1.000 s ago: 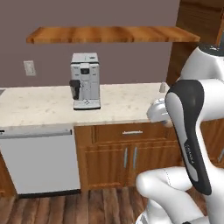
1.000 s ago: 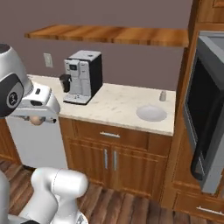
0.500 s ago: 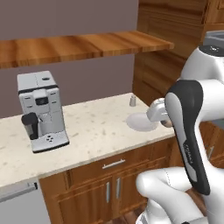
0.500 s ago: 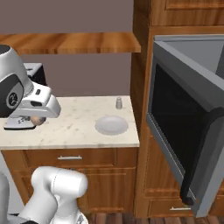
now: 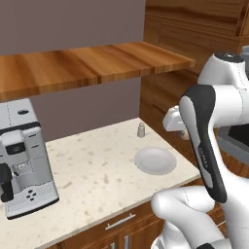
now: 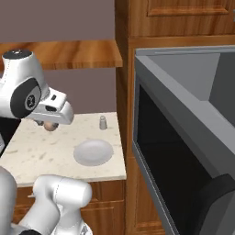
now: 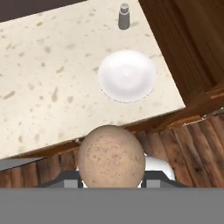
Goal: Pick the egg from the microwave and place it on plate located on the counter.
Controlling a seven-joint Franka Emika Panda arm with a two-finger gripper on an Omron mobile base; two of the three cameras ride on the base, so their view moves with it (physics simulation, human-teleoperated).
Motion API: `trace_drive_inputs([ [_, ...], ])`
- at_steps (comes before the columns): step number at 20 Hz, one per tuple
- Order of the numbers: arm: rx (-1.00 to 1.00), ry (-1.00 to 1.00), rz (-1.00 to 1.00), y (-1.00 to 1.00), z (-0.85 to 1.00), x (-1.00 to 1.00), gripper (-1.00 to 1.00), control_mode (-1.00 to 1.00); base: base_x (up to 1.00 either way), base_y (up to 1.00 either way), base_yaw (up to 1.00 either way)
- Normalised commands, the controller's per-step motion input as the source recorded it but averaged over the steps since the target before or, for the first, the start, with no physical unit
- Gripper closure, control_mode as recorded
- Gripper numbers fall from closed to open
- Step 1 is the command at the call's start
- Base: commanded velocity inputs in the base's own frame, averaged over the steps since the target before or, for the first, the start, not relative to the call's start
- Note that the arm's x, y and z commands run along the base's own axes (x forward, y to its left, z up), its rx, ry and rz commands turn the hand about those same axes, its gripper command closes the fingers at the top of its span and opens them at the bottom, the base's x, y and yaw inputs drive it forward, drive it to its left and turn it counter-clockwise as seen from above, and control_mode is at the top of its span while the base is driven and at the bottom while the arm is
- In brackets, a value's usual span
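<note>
Tan egg: clamped between my jaws, seen close in the hand view, and as a small brown lump under my gripper in the right base view.
Jaws: clenched on the egg, so the pick from the microwave looks done.
What changed: over the last second both base views have swung rightward; the coffee machine slid from mid-picture to the left edge, and the dishwasher has gone from the left base view. That is my base driving, not the things moving.
Newly in front: the plate now lies near the middle of the left base view, with the little grey shaker just behind it on the counter.
Microwave: door open, cavity now large on the right of the right base view.
Where I stand: the egg hangs above the floor, short of the counter's front edge; the plate is ahead of me in the hand view.
Meaning: I judge carrying nearly over; reaching forward over the plate and lowering comes next.
Risk: an egg rolls, so I should release low and near the plate's centre.
</note>
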Motion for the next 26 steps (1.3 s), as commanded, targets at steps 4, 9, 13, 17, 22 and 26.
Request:
trace_drive_inputs([
  [4, 0.06, 0.0, -0.17, -0.47, -1.0, 0.66, 1.0, -1.0, 0.0, 0.0, 0.0],
  [9, 0.01, 0.06, -0.09, 0.0, -1.0, 0.95, 1.0, -1.0, 0.0, 0.0, 0.0],
  [13, 0.03, 0.2, -0.03, -0.04, -0.68, 1.0, 1.0, -1.0, 0.0, 0.0, 0.0],
  [17, 0.0, 0.2, 0.0, 0.01, -0.82, 1.0, 1.0, -1.0, 0.0, 0.0, 0.0],
  [22, 0.0, 0.25, 0.0, 0.0, -0.7, 0.74, 1.0, -1.0, 0.0, 0.0, 0.0],
  [26, 0.0, 0.22, 0.0, 0.0, -0.49, 0.55, 1.0, -1.0, 0.0, 0.0, 0.0],
])
